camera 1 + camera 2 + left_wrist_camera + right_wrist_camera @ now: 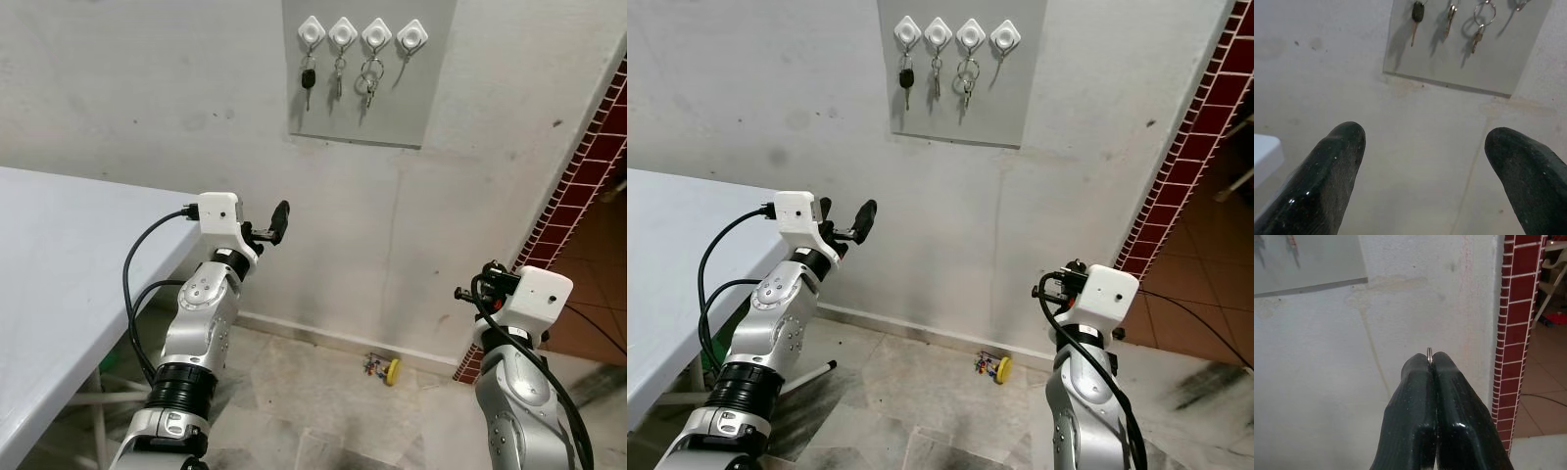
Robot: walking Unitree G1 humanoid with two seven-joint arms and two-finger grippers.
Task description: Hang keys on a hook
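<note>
A grey panel (367, 108) on the wall carries a row of white hooks (343, 33). A black-headed key (308, 78), a silver key (339, 74) and a ring with keys (370, 84) hang from them; the rightmost hook (411, 37) is empty. My left gripper (847, 213) is raised below and left of the panel, open and empty, pointing at the wall. Lower on the right, my right gripper (1431, 360) is shut on a thin metal key ring (1429, 352) whose edge pokes out between the fingertips; what hangs from it is hidden.
A white table (59, 274) stands on the left. A red brick wall edge (578, 186) is on the right. A small yellow object with keys (387, 369) lies on the floor at the wall's base.
</note>
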